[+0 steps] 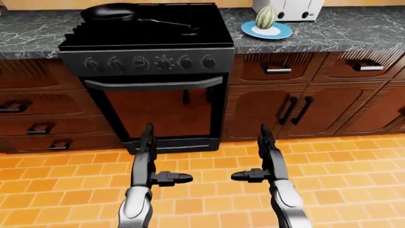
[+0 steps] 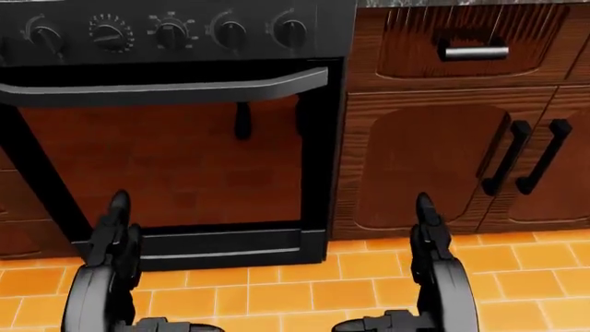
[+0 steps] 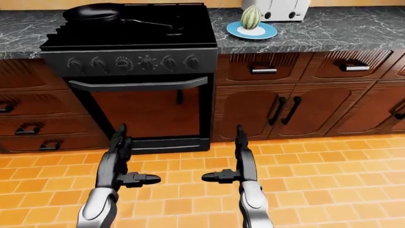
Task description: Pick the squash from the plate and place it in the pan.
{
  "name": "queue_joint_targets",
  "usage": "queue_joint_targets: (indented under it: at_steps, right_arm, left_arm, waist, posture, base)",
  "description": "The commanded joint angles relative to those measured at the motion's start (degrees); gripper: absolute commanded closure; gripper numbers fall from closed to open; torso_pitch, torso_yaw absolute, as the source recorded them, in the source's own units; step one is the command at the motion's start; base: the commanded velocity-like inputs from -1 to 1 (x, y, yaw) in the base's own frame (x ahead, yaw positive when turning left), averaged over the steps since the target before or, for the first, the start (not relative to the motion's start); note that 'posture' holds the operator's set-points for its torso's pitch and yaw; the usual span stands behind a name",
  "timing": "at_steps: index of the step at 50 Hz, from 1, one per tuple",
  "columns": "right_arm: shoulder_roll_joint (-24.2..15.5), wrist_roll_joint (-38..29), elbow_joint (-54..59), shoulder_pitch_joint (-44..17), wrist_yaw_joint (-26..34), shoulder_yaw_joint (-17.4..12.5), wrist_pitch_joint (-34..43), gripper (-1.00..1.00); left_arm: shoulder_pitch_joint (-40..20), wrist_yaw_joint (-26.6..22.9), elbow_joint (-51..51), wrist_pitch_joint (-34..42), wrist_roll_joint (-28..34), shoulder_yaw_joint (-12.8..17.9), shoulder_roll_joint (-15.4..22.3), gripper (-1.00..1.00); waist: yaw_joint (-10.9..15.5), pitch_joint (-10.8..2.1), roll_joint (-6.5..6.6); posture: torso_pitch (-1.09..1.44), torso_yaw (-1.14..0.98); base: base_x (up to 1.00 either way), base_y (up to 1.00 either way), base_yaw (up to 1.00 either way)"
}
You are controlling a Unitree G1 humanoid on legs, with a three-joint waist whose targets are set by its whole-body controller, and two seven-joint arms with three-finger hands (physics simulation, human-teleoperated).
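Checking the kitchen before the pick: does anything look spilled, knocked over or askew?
Nothing stands out. The squash stands upright on its plate on the counter, the pan sits on the stove, and the oven door and drawers look shut.

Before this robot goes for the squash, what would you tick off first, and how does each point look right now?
1. Squash upright on the blue plate, on the counter to the right of the stove: ok.
2. Pan on the stove top, nothing seen inside it: ok.
3. Left robot hand empty, fingers open: ok.
4. Right robot hand empty, fingers open: ok.
5. Hands near the squash: not ok; both hang low over the orange floor tiles, well below the counter.
6. Clear way to the plate: ok, though a toaster stands close behind it.
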Motion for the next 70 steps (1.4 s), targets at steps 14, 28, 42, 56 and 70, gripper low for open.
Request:
queue_joint_targets:
  at_steps: [14, 28, 42, 56, 70]
  right_arm:
    - [-1.41, -0.59, -9.61, -8.42, -1.75, -1.53, 9.57, -1.0]
    - [-4.57, -1.44, -11.05, -22.65, -3.61, -2.95, 22.21, -1.0]
    - [-9.88, 2.99, -13.56, -37.52, -5.74, -6.23, 36.92, -1.0]
    - [-14.64, 7.35, -21.18, -45.7, -6.44, -8.35, 49.52, -1.0]
    - [-19.03, 15.12, -31.11, -50.55, -10.62, -12.37, 59.43, -1.0]
  left_arm:
    - [-10.08, 1.8, -5.27, 7.34, -2.21, 2.77, 1.59, -1.0]
    - [-29.58, 5.41, -0.02, 18.59, -5.55, 6.14, 6.32, -1.0]
    - [-43.55, 8.82, 4.12, 27.07, -8.01, 8.13, 13.38, -1.0]
    - [-54.61, 10.13, -0.04, 39.47, -12.32, 10.59, 18.25, -1.0]
    - [-58.99, 11.42, -8.56, 48.6, -15.37, 11.32, 20.93, -1.0]
  waist:
    - [0.06, -0.86, 0.01]
    - [0.09, -0.59, 0.11]
    - [0.1, -0.53, 0.34]
    - [0.2, 0.22, 0.28]
    - [0.19, 0.98, 0.12]
  posture:
    - [0.0, 0.0]
    - [0.0, 0.0]
    - [0.0, 0.0]
    - [0.0, 0.0]
    - [0.0, 0.0]
  base:
    - [0.0, 0.0, 0.0]
    - [0.0, 0.0, 0.0]
    - [0.0, 0.0, 0.0]
    - [0.0, 0.0, 0.0]
    - [0.0, 0.0, 0.0]
